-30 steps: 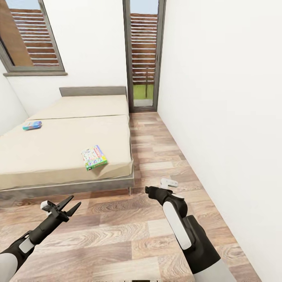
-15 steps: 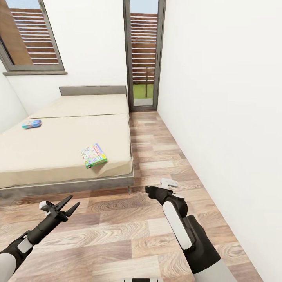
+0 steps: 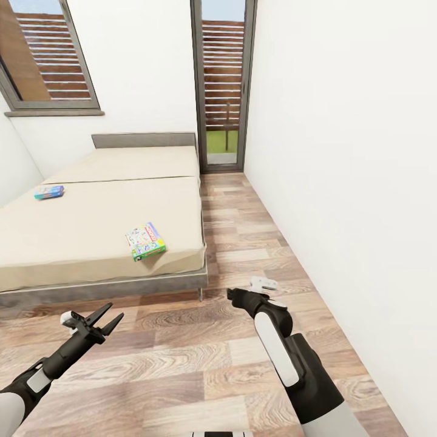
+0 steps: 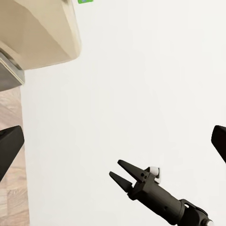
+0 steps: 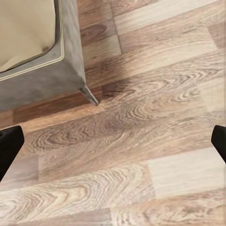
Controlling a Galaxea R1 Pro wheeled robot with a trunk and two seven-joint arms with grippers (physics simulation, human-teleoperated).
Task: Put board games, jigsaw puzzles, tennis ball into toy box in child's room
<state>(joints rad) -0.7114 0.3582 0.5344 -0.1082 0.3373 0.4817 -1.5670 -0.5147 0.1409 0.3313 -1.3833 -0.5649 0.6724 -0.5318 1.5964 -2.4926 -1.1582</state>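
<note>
Two flat board games (image 3: 145,241) (image 3: 49,192) on smooth beige bed (image 3: 73,230), left tool (image 3: 104,319) spread, right tool (image 3: 258,284) unclear.

Black forearms with white panels; left pincer (image 3: 102,320) black, pointed fingers; right pincer (image 3: 250,290) black, black tips.

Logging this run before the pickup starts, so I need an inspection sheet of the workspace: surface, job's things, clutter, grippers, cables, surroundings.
Surface: beige bed on a grey frame, wood-plank floor in front of it.
Job's things: green board game lying flat near the bed's near corner; blue board game flat near the bed's far left edge.
Clutter: nothing seen.
Grippers: left gripper open, empty, above the floor; right gripper open, empty, above the floor.
Cables: nothing seen.
Surroundings: white walls, window with slats outside, glass door beyond the bed.
</note>
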